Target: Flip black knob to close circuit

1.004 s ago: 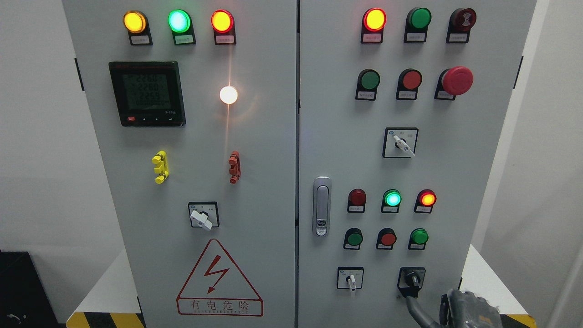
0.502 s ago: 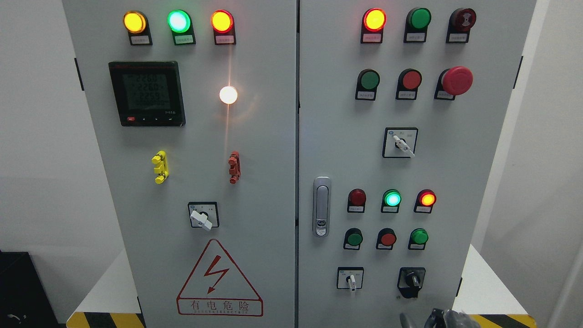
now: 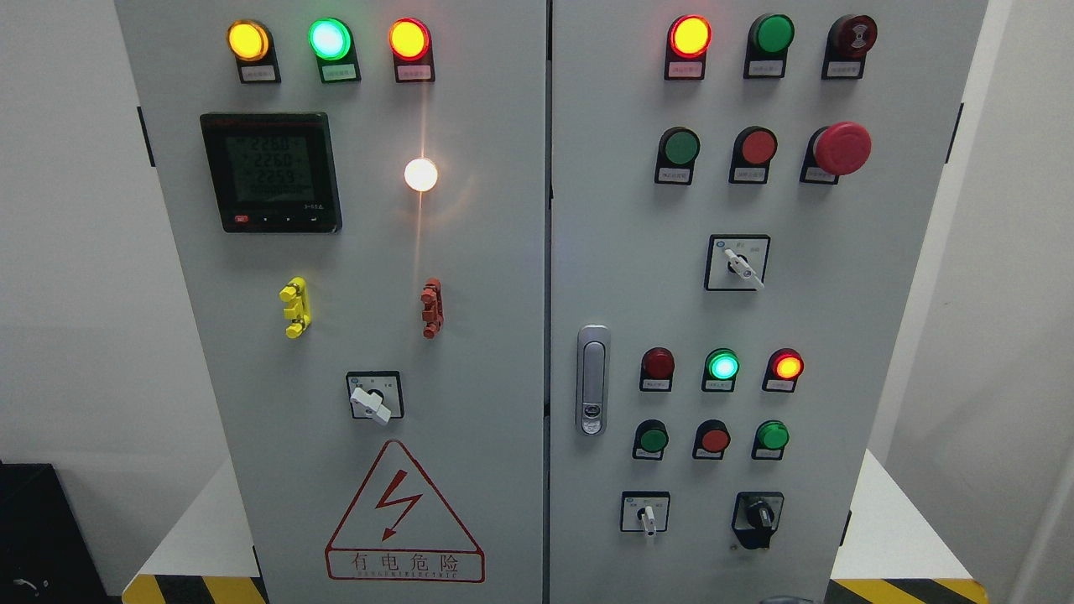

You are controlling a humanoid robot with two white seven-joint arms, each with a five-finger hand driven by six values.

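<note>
the black knob (image 3: 758, 513) sits at the cabinet's lower right, no longer touched. neither hand is in view, so the fingers' state can't be told. a blind reach could bump the white selector (image 3: 646, 517) just left.

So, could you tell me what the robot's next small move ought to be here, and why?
Probably keep the right hand lowered, away from the black knob at the cabinet's lower right: neither hand shows clearly in the head view, so nothing is near the knob and its turn seems done.

a grey cabinet (image 3: 503, 277) carries a digital meter (image 3: 271, 172), a red mushroom button (image 3: 841, 148), a silver door latch (image 3: 593, 380) and a red warning triangle (image 3: 404, 513).
</note>
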